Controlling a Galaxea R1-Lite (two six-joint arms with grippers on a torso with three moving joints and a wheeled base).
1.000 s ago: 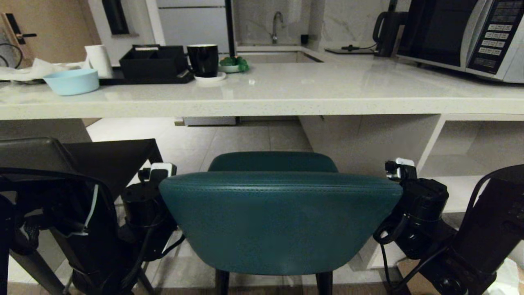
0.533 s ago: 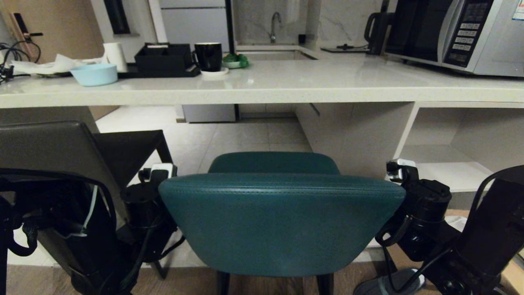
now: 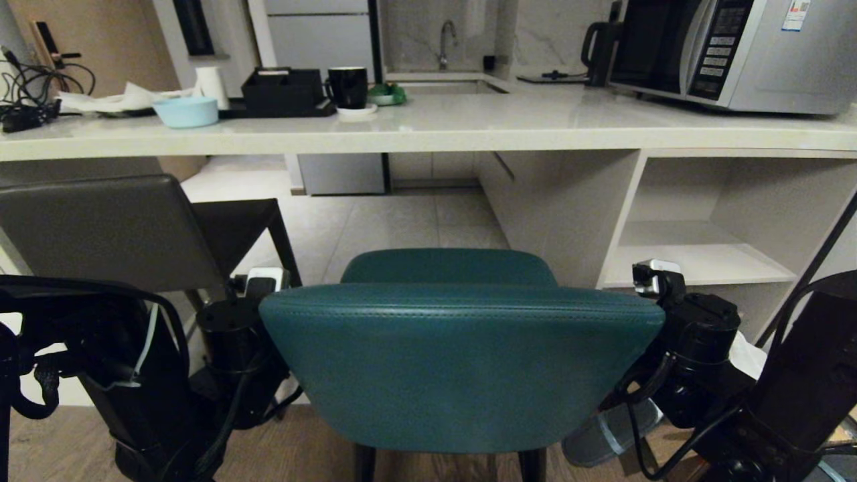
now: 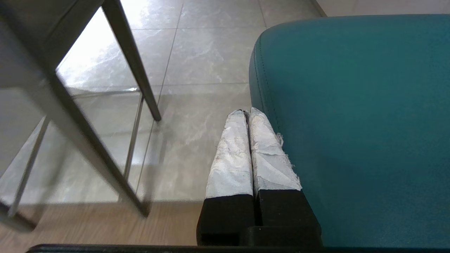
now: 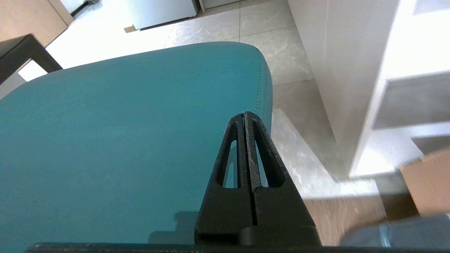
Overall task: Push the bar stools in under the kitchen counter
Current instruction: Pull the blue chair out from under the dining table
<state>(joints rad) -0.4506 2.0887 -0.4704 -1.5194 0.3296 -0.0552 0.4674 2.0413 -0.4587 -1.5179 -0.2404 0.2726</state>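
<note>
**Teal stool braced between both arms, counter ahead**

We have the teal stool (image 3: 462, 361) squarely in front of us, its curved back filling the middle of the head view and its seat pointing at the kitchen counter (image 3: 428, 137), which stands well apart across the tiled floor. The left gripper (image 4: 248, 114) lies along one end of the backrest with its taped fingers (image 4: 232, 154) pressed together, holding nothing; the right gripper (image 5: 245, 116) sits at the other end, its fingers likewise closed flat against each other. Whether either actually presses the padding we cannot quite tell. The dark grey stool (image 3: 114, 231) waits to our left, nearer the counter's edge. We judge the step in hand to be drawing the teal stool back from the counter. Next we need a straight drive forward, both arms bearing evenly so the stool does not swing, aimed at the open bay left of the slab panel (image 3: 569, 214).
</note>
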